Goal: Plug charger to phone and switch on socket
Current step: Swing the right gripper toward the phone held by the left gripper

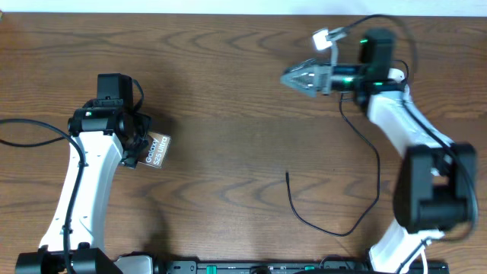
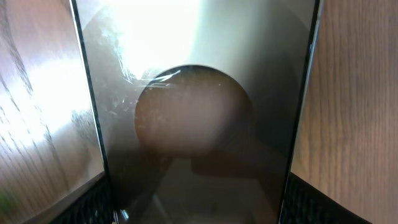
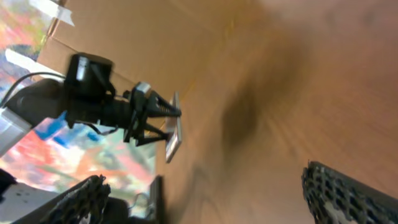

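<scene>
In the overhead view the left gripper (image 1: 143,147) covered most of the phone (image 1: 157,150), leaving one lettered corner. The charger (image 1: 335,224) ran behind the right arm (image 1: 403,122), and its tip was too small to read. The left wrist view cut the phone off top and bottom, and glare washed out its upper part. The right wrist view was blurred, and its bottom edge clipped the right gripper (image 3: 217,193).

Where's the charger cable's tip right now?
Overhead: the thin black charger cable's tip lies loose on the brown wooden table, right of centre, below the right gripper and apart from it.
</scene>
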Motion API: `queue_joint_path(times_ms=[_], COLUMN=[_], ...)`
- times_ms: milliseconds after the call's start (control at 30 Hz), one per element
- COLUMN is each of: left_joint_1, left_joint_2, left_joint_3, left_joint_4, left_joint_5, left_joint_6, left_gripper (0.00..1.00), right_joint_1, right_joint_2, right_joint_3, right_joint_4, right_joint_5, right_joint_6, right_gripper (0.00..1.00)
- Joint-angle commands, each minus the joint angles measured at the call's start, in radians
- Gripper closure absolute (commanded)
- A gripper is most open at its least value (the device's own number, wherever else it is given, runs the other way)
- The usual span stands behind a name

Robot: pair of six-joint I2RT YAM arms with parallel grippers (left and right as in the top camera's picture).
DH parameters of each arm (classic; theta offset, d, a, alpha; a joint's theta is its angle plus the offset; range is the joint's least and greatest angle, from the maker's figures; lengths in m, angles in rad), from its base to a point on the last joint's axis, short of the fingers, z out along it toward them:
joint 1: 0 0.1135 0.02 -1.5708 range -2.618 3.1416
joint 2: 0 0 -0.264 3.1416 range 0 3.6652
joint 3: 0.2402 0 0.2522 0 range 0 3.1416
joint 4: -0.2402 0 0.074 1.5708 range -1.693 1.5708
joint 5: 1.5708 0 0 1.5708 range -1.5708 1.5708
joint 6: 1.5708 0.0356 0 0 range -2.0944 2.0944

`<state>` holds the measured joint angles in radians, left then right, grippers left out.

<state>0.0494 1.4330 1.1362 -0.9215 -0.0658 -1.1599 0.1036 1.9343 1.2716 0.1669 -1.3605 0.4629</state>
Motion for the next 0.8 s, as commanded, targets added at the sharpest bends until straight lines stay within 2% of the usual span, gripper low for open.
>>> queue_joint_path(times_ms=[0, 100, 200, 467, 667, 767], left_joint_1=[-0.002, -0.002, -0.002, -0.002, -0.002, -0.002], left_joint_2=[-0.002, -0.002, -0.002, -0.002, -0.002, -0.002], left_joint_3=[0.037, 0.037, 0.037, 0.037, 0.037, 0.037], left_joint_4=[-0.006, -0.007, -0.008, -0.004, -0.001, -0.002], left_joint_5=[0.035, 0.052, 0.058, 0.097, 0.179, 0.216], left_joint_6=[-0.088, -0.159, -0.254, -0.530, -0.582, -0.580], left_gripper=[0.93, 0.93, 0.93, 0.93, 0.93, 0.93], right_joint_1=[0.077, 0.148, 0.215, 0.352, 0.415, 0.440], right_joint_2=[0.061, 0.097, 0.097, 0.097, 0.097, 0.097], right_joint_3=[0.017, 0.017, 0.016, 0.016, 0.016, 0.016], right_joint_4=[0.090, 0.144, 0.133, 0.132, 0.132, 0.133], right_joint_5=[0.013, 0.064, 0.154, 0.360, 0.404, 0.406], right_joint_6=[0.273, 0.341, 0.350, 0.510, 0.540, 0.546], right_gripper=[0.01, 0.01, 0.01, 0.03, 0.01, 0.04])
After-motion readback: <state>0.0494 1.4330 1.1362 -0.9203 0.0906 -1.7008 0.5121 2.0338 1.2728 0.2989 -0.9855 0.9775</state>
